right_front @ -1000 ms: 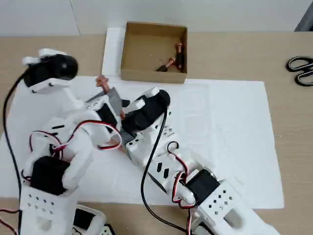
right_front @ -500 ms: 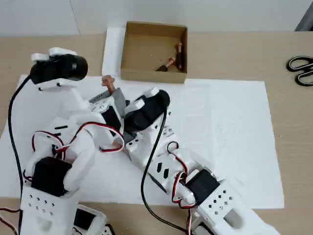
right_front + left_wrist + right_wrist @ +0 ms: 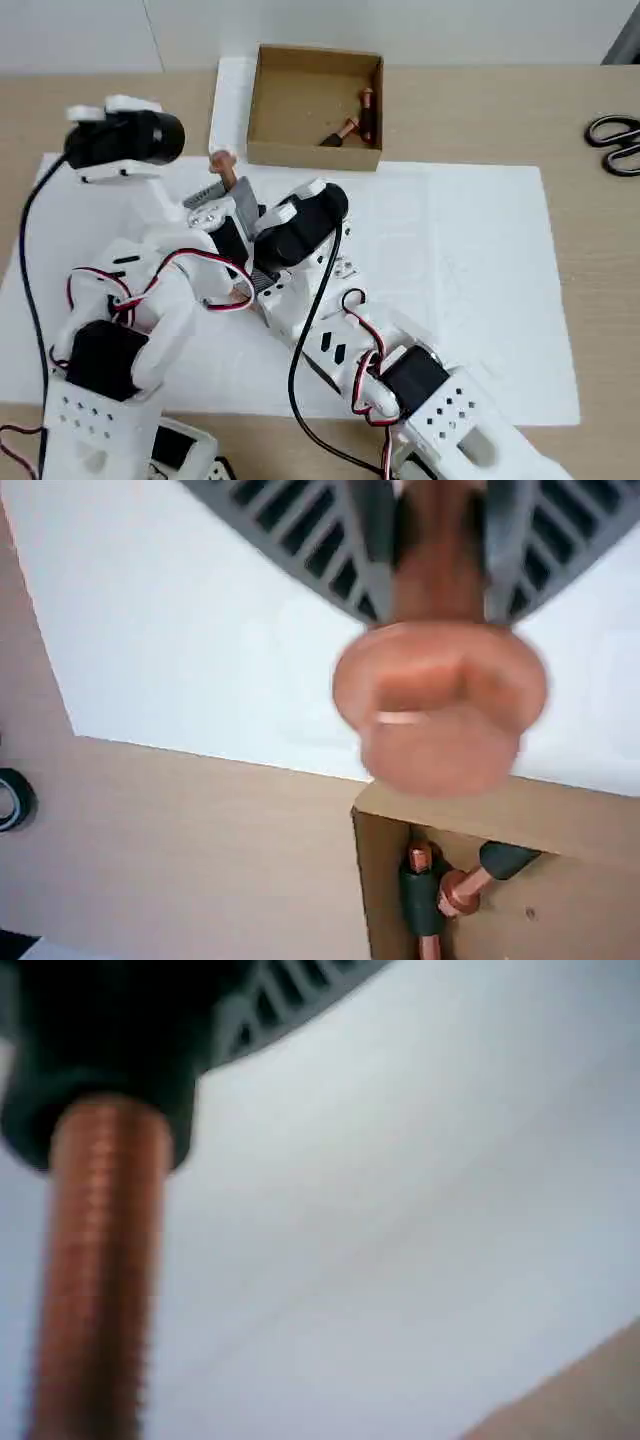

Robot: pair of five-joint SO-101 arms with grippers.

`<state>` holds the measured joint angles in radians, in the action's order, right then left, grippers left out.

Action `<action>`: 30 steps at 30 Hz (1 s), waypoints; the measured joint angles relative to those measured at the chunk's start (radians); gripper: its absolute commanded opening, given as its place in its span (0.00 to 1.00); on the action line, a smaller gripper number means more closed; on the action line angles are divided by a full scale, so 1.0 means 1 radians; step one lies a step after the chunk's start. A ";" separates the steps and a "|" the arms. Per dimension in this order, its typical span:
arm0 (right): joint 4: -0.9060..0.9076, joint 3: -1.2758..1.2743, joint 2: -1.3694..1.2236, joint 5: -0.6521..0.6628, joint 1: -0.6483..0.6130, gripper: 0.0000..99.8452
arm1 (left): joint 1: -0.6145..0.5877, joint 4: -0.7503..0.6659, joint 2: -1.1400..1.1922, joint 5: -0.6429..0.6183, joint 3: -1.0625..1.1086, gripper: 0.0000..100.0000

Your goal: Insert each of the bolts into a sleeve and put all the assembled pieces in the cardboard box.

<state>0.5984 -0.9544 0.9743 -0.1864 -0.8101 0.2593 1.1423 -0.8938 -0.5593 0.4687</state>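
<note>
1. Nearest us, a little short of the box's front wall, the right gripper [image 3: 120, 1000] has its fingers [image 3: 275, 995] clamped on a black sleeve [image 3: 90, 1055]. A threaded copper shank [image 3: 95, 1260] sticks out of the sleeve's end over the paper [image 3: 400, 1210]. We judge the sleeve is held steady so a bolt can seat in it. Whether this shank belongs to the other arm's bolt we cannot tell.
2. Closer to the box, the left gripper [image 3: 435, 540] has its grey fingers [image 3: 300, 530] closed on the stem of a bolt [image 3: 440, 700], with the head pointing toward the box [image 3: 560, 815]. Gripping the stem leaves the head free. We read this pose as readiness for fitting the bolt into the sleeve.
3. The wrist views give us the grips themselves. The high view gives the layout, with the bolt's head poking out just beside a front corner of the box.
4. Inside the box, assembled pieces [image 3: 355, 120] lie together against one side wall. The left wrist view adds that they lie at an angle to each other, each with a dark sleeve on a copper bolt.
5. Farthest, well off to the side of the box, scissors [image 3: 615, 145] lie on the table [image 3: 480, 110], apart from the work.
</note>
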 measured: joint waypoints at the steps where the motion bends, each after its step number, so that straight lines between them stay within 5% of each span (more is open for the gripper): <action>1: 0.005 -0.003 0.000 0.000 0.000 0.00 | 0.000 0.000 0.000 0.000 0.012 0.01; 18: 0.006 -0.006 0.005 0.000 -0.002 0.00 | 0.020 0.034 -0.005 0.003 0.044 0.01; 30: 0.006 -0.006 0.006 0.000 0.031 0.00 | 0.075 0.060 -0.003 0.000 0.054 0.29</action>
<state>0.6045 -0.9605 0.9805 -0.1864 -0.7795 0.3345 1.2022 -0.8968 -0.5593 0.5224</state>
